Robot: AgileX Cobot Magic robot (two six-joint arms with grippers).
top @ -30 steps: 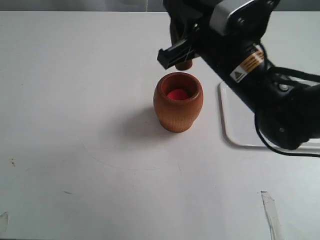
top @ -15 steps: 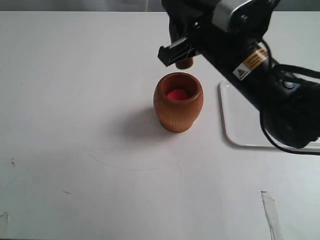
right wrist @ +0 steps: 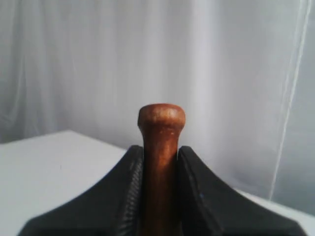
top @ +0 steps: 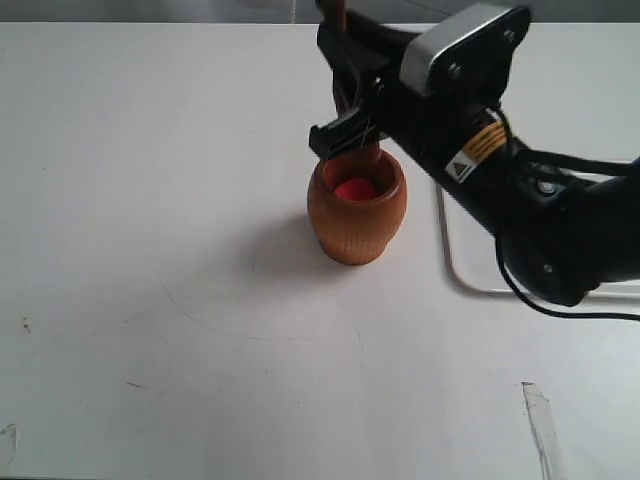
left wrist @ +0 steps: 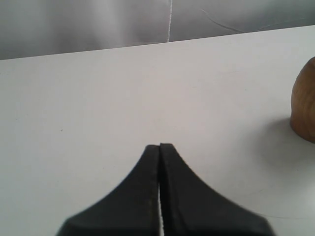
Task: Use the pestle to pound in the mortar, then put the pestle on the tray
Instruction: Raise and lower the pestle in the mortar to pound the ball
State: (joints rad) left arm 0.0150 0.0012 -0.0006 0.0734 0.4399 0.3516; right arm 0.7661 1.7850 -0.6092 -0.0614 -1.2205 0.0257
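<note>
The light brown wooden mortar (top: 356, 215) stands upright mid-table, with a small red lump (top: 354, 189) inside it. My right gripper (top: 352, 118) hangs just above it, shut on the dark brown pestle (top: 369, 156), whose thick end dips at the far side of the mortar's mouth. In the right wrist view the pestle's knob (right wrist: 161, 118) sticks out between the closed fingers of the right gripper (right wrist: 161, 153). The white tray (top: 449, 255) lies right of the mortar, mostly hidden under the right arm. My left gripper (left wrist: 160, 146) is shut and empty, with the mortar's side (left wrist: 305, 104) some way off.
The right arm (top: 520, 190) crosses over the tray from the right. The white tabletop (top: 150, 250) carries faint scuffs and a tape mark (top: 540, 420) at the front right. A grey curtain (right wrist: 98, 64) hangs behind the table.
The right gripper has come down and slightly forward with the pestle. Its thick end, earlier above and behind the mortar's rim, now reaches the mortar's mouth. The mortar has not moved.
</note>
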